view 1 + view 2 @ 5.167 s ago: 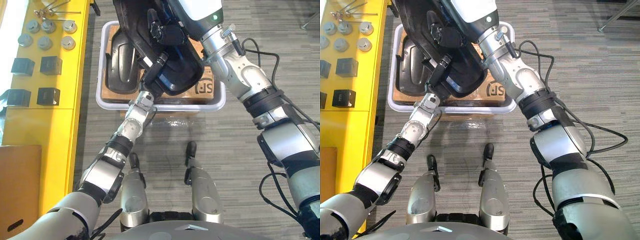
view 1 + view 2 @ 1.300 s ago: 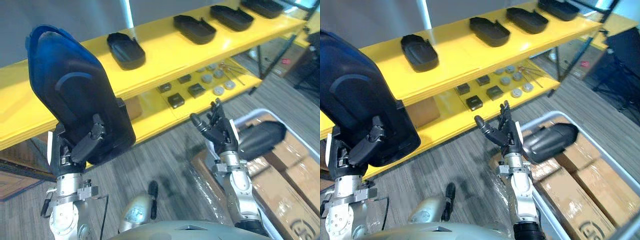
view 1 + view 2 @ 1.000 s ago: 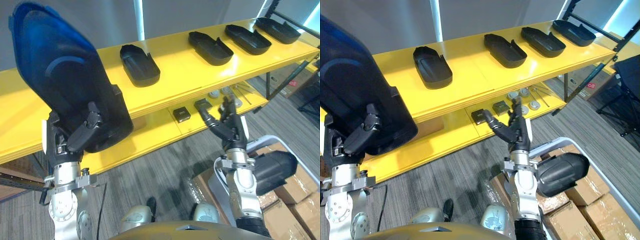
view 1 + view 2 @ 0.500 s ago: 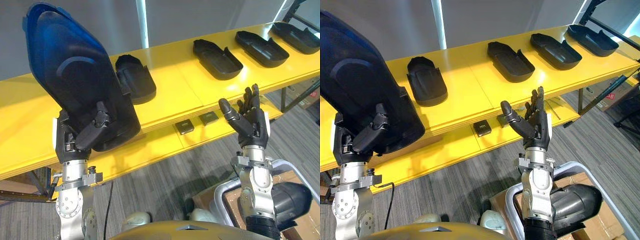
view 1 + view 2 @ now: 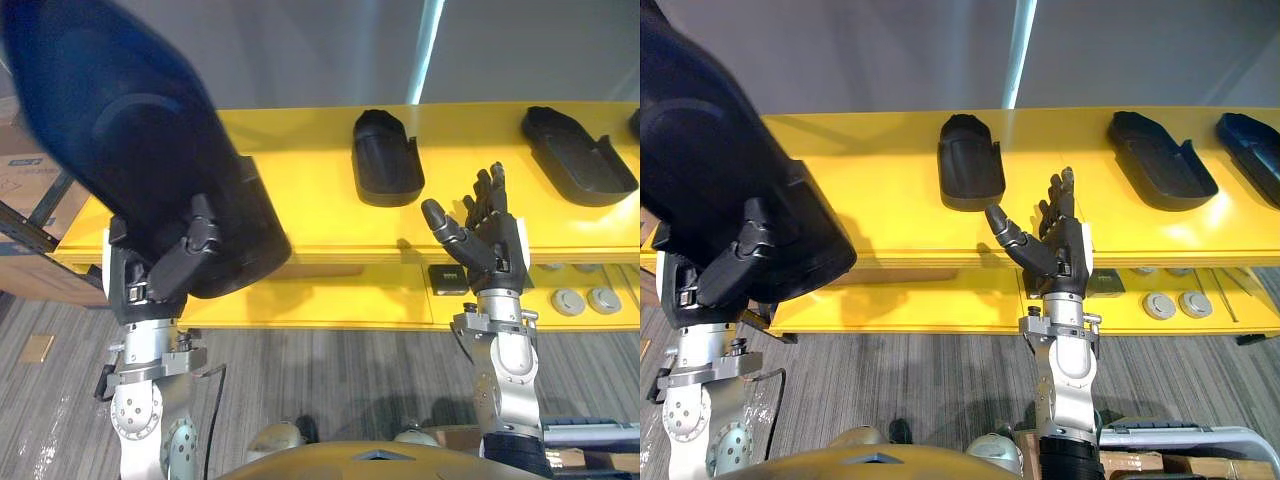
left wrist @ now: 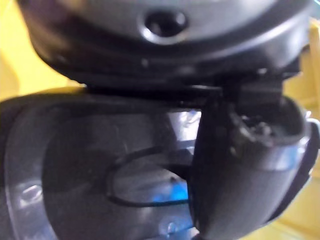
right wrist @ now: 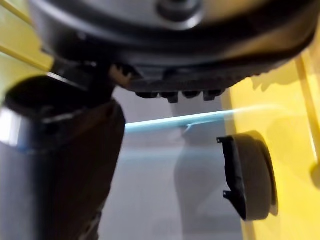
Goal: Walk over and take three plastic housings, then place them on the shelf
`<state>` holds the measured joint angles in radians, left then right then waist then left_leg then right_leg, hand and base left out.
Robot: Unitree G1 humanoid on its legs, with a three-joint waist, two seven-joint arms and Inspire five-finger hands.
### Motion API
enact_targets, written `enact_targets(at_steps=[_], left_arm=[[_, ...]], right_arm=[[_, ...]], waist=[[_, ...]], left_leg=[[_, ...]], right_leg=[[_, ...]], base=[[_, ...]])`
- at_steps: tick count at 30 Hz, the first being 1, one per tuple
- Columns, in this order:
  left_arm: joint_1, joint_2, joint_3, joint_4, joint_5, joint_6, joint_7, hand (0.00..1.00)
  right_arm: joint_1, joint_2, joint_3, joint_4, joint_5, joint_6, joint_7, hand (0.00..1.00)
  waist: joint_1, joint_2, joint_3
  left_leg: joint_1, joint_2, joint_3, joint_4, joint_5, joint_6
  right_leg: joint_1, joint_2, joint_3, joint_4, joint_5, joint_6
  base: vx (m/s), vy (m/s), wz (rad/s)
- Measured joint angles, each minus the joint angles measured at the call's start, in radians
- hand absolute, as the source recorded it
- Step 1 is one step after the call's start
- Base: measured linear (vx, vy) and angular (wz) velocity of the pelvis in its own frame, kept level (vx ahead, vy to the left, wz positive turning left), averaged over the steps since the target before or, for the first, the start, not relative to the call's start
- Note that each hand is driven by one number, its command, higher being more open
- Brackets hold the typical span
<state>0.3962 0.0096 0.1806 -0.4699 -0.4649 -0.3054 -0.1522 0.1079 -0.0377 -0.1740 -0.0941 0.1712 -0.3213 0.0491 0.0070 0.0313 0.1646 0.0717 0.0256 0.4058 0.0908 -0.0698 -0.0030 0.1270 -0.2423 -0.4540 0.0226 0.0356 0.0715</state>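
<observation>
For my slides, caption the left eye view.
Left hand holds a black housing before the yellow shelf; right hand open.

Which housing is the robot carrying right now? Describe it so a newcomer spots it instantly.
Start at the long yellow shelf. In front of its left end, the left robot hand is curled round a big dark plastic housing. Unlike the other housings, which lie flat on the top board, this one is held up in the air, roughly on end.

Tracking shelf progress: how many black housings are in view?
4. The held housing is in the left hand; three lie on the yellow shelf: middle housing, right housing, far-right housing. More may be out of frame.
</observation>
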Motion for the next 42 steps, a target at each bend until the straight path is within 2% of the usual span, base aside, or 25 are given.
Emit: enact_targets(at_steps=[2,3,4,5,7,8,12,13,14,15,16,17,18,19,20,22,23,24,25,26,27,29,34,38,42], left_arm=[[0.01,-0.001,-0.005,0.009,-0.005,0.009,0.0,0.0],[0.02,-0.003,-0.022,0.021,-0.009,0.015,-0.003,0.0],[0.027,-0.004,-0.029,0.026,-0.014,0.018,-0.005,0.0],[0.041,-0.005,-0.035,0.04,-0.014,0.02,-0.008,0.0],[0.041,-0.007,-0.035,0.073,-0.014,0.027,-0.005,0.0],[0.043,-0.009,-0.036,0.092,-0.014,0.029,-0.003,0.0],[0.043,-0.014,-0.036,0.111,-0.012,0.029,0.007,0.0],[0.044,-0.017,-0.038,0.111,0.005,0.029,0.01,0.0],[0.045,-0.02,-0.041,0.111,0.01,0.028,0.012,0.0],[0.042,-0.019,-0.043,0.112,0.01,0.029,0.014,0.0],[0.042,-0.013,-0.04,0.112,0.021,0.029,0.027,0.0],[0.036,-0.013,-0.035,0.113,0.039,0.031,0.034,0.0],[0.021,-0.002,-0.025,0.114,0.054,0.046,0.034,0.0],[0.017,0.0,-0.017,0.114,0.057,0.055,0.033,0.0],[0.012,0.0,-0.012,0.114,0.068,0.06,0.032,0.0],[-0.008,0.011,0.001,0.112,0.086,0.068,0.005,0.0],[-0.009,0.016,0.004,0.111,0.086,0.068,-0.001,0.0],[-0.016,0.036,0.006,0.112,0.086,0.071,-0.002,0.0],[-0.03,0.05,0.007,0.112,0.086,0.073,-0.002,0.0],[-0.036,0.055,0.009,0.112,0.086,0.074,0.0,0.0],[-0.046,0.056,0.012,0.112,0.086,0.074,0.006,0.0],[-0.061,0.06,0.005,0.112,0.091,0.082,0.028,0.0],[-0.064,0.044,-0.045,0.107,0.124,0.119,0.072,0.0],[-0.066,0.043,-0.032,0.085,0.177,0.164,0.134,0.0],[-0.066,0.025,0.043,0.073,0.204,0.223,0.201,0.0]], right_arm=[[0.009,0.006,-0.011,0.001,0.005,-0.001,-0.001,1.0],[0.02,0.006,-0.011,0.005,0.02,-0.001,-0.001,1.0],[0.026,0.006,-0.01,0.006,0.031,-0.001,-0.001,1.0],[0.035,0.005,-0.009,0.016,0.032,-0.009,-0.003,1.0],[0.032,0.0,-0.001,0.049,0.032,-0.02,-0.009,1.0],[0.031,-0.007,0.003,0.052,0.033,-0.022,-0.008,1.0],[0.013,-0.021,0.016,0.052,0.05,-0.042,0.012,1.0],[0.003,-0.038,0.037,0.051,0.05,-0.043,0.011,1.0],[0.001,-0.048,0.047,0.05,0.049,-0.046,0.01,1.0],[-0.005,-0.055,0.061,0.055,0.048,-0.047,0.009,1.0],[0.0,-0.039,0.083,0.058,0.036,-0.047,0.003,1.0],[-0.001,-0.035,0.095,0.058,0.031,-0.048,0.001,1.0],[0.001,-0.033,0.118,0.058,0.031,-0.048,0.0,1.0],[-0.006,-0.036,0.127,0.057,0.03,-0.048,0.006,1.0],[-0.005,-0.032,0.128,0.056,0.031,-0.048,0.006,1.0],[-0.002,-0.021,0.125,0.056,0.03,-0.048,-0.009,1.0],[-0.001,-0.017,0.124,0.056,0.029,-0.048,-0.01,1.0],[0.002,-0.002,0.119,0.055,0.023,-0.048,-0.012,1.0],[0.006,0.006,0.111,0.047,0.014,-0.049,-0.014,1.0],[0.005,0.005,0.107,0.042,0.007,-0.049,-0.012,1.0],[0.004,0.003,0.099,0.022,-0.004,-0.049,-0.011,1.0],[0.005,0.003,0.079,-0.005,-0.006,-0.056,-0.011,1.0],[0.007,-0.009,0.023,-0.063,-0.005,-0.057,-0.019,1.0],[0.002,-0.011,0.047,-0.121,-0.005,-0.072,-0.019,1.0],[-0.005,-0.011,0.106,-0.133,-0.006,-0.082,-0.006,1.0]], waist=[[-0.002,-0.007,0.005],[-0.009,-0.006,0.011],[-0.009,-0.001,0.015],[-0.007,0.008,0.029],[-0.006,-0.007,0.053],[0.004,-0.011,0.062],[0.004,-0.016,0.063],[-0.003,0.001,0.053],[-0.003,0.015,0.044],[-0.001,0.014,0.041],[-0.007,-0.022,0.033],[-0.011,-0.029,0.033],[-0.012,-0.043,0.028],[-0.002,-0.041,0.027],[-0.004,-0.037,0.024],[-0.007,-0.028,0.024],[-0.009,-0.027,0.024],[-0.019,-0.018,0.024],[-0.023,-0.026,0.02],[-0.019,-0.028,0.019],[-0.014,-0.036,0.013],[-0.025,-0.028,0.015],[-0.036,-0.005,0.011],[-0.032,-0.006,0.011],[-0.025,-0.006,0.01]], left_leg=[[0.003,0.002,0.009,0.007,-0.011,-0.009],[-0.026,0.03,0.01,0.085,-0.057,-0.019],[-0.038,0.051,0.011,0.135,-0.08,-0.023],[-0.066,0.096,0.004,0.256,-0.117,-0.035],[-0.146,0.129,-0.091,0.439,-0.119,-0.065],[-0.172,0.134,-0.154,0.454,-0.129,-0.059],[-0.186,0.185,-0.236,0.285,-0.107,-0.035],[-0.176,0.193,-0.275,0.222,-0.08,-0.04],[-0.166,0.195,-0.283,0.194,-0.066,-0.053],[-0.159,0.169,-0.276,0.202,-0.027,-0.139],[-0.158,0.124,-0.248,0.211,-0.05,-0.115],[-0.16,0.112,-0.243,0.216,-0.058,-0.104],[-0.161,0.087,-0.239,0.23,-0.065,-0.096],[-0.149,0.068,-0.221,0.239,-0.08,-0.088],[-0.143,0.064,-0.224,0.239,-0.083,-0.083],[-0.095,0.06,-0.228,0.19,-0.077,-0.07],[-0.083,0.064,-0.229,0.177,-0.074,-0.065],[-0.075,0.08,-0.236,0.159,-0.069,-0.058],[-0.075,0.088,-0.243,0.148,-0.064,-0.062],[-0.076,0.092,-0.241,0.147,-0.063,-0.063],[-0.085,0.093,-0.237,0.147,-0.063,-0.065],[-0.102,0.093,-0.245,0.136,-0.053,-0.086],[-0.058,0.126,-0.256,0.025,0.002,-0.12],[-0.037,0.124,-0.251,-0.033,0.035,-0.123],[-0.027,0.123,-0.25,-0.095,0.08,-0.123]], right_leg=[[0.003,0.002,0.016,-0.008,-0.008,0.012],[0.008,0.011,0.021,-0.005,-0.02,0.027],[0.014,0.021,0.024,-0.007,-0.023,0.024],[0.021,0.039,0.049,-0.006,-0.032,0.027],[0.031,0.043,0.08,-0.007,-0.033,0.028],[0.025,0.039,0.103,-0.007,-0.032,0.028],[-0.016,-0.022,0.195,-0.008,-0.032,0.03],[-0.029,-0.041,0.226,-0.018,-0.018,0.054],[-0.031,-0.043,0.241,-0.031,-0.005,0.076],[-0.027,-0.067,0.259,-0.054,0.014,0.104],[-0.007,-0.114,0.27,-0.088,0.004,0.09],[-0.01,-0.125,0.273,-0.079,0.002,0.086],[-0.018,-0.125,0.258,-0.025,0.038,0.118],[-0.032,-0.148,0.232,0.011,0.066,0.142],[-0.04,-0.153,0.228,0.037,0.074,0.135],[-0.083,-0.161,0.203,0.163,0.099,0.091],[-0.095,-0.155,0.209,0.187,0.091,0.079],[-0.103,-0.115,0.233,0.21,0.024,0.086],[-0.109,-0.054,0.236,0.187,-0.02,0.079],[-0.107,-0.034,0.225,0.161,-0.026,0.068],[-0.086,-0.02,0.225,0.108,-0.016,0.074],[-0.07,-0.005,0.242,0.046,-0.004,0.09],[-0.049,0.036,0.234,0.025,-0.006,0.086],[-0.052,0.038,0.231,0.025,-0.013,0.075],[-0.06,0.045,0.223,0.009,-0.019,0.067]], base=[[-0.08,-0.013,-0.21],[-0.08,-0.041,-0.13],[-0.07,-0.015,-0.27],[-0.08,0.008,-0.37],[-0.07,0.013,-0.45],[-0.05,0.054,-0.66],[0.03,0.257,-0.69],[0.09,0.426,-0.65],[0.09,0.46,-0.67],[0.08,0.381,-0.47],[0.1,0.342,-0.34],[0.16,0.352,-0.08],[0.22,0.281,-0.09],[0.18,0.216,-0.06],[0.16,0.2,0.02],[0.12,0.188,0.14],[0.13,0.098,0.09],[0.11,-0.002,0.19],[0.09,-0.063,0.15],[0.06,-0.074,-0.08],[0.04,-0.053,-0.15],[0.04,-0.054,0.05],[-0.01,-0.09,0.07],[-0.05,-0.032,0.01],[-0.06,-0.034,0.04]])
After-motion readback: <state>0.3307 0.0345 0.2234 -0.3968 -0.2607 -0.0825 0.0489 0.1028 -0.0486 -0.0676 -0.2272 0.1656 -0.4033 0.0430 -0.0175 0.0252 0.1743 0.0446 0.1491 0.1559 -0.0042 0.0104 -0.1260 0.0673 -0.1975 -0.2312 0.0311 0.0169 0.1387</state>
